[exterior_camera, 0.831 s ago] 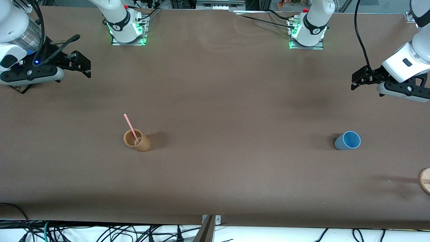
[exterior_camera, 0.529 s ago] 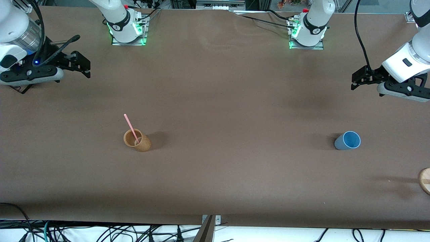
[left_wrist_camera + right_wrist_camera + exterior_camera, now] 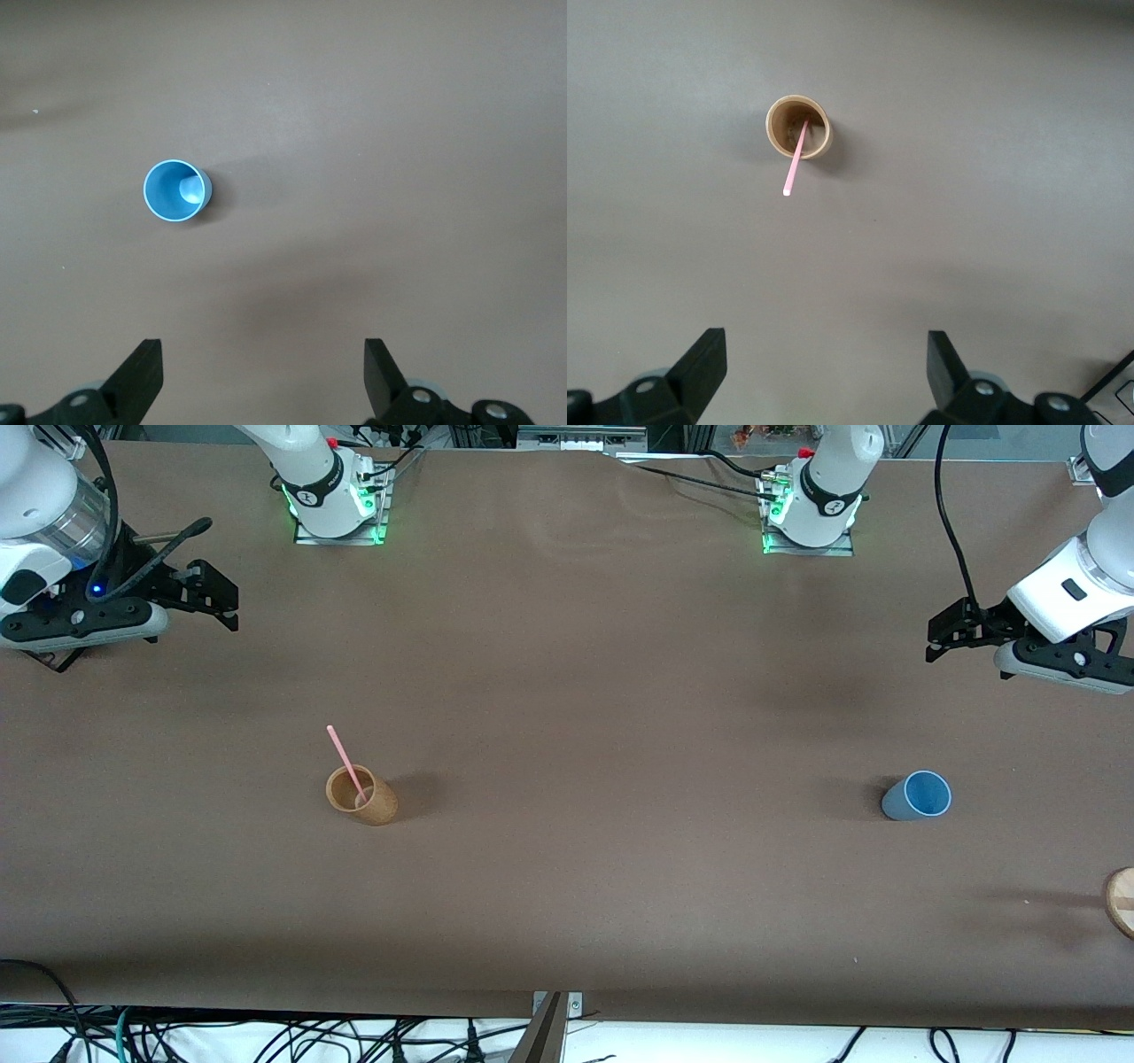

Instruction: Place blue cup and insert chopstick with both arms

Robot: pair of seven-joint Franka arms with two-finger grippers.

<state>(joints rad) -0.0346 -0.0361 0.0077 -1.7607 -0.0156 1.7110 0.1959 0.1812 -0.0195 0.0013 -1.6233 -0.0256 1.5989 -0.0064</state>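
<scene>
The blue cup (image 3: 918, 795) stands upright on the brown table toward the left arm's end; it also shows in the left wrist view (image 3: 178, 190). The pink chopstick (image 3: 345, 763) leans in a tan-brown cup (image 3: 361, 796) toward the right arm's end; both show in the right wrist view, the chopstick (image 3: 795, 161) and the tan cup (image 3: 798, 127). My left gripper (image 3: 937, 638) hangs open and empty, high over the table near its end. My right gripper (image 3: 221, 602) hangs open and empty, high over the table at its own end.
A round wooden disc (image 3: 1122, 901) lies at the table's edge at the left arm's end, nearer the front camera than the blue cup. The arm bases (image 3: 332, 491) stand along the back edge. Cables hang below the front edge.
</scene>
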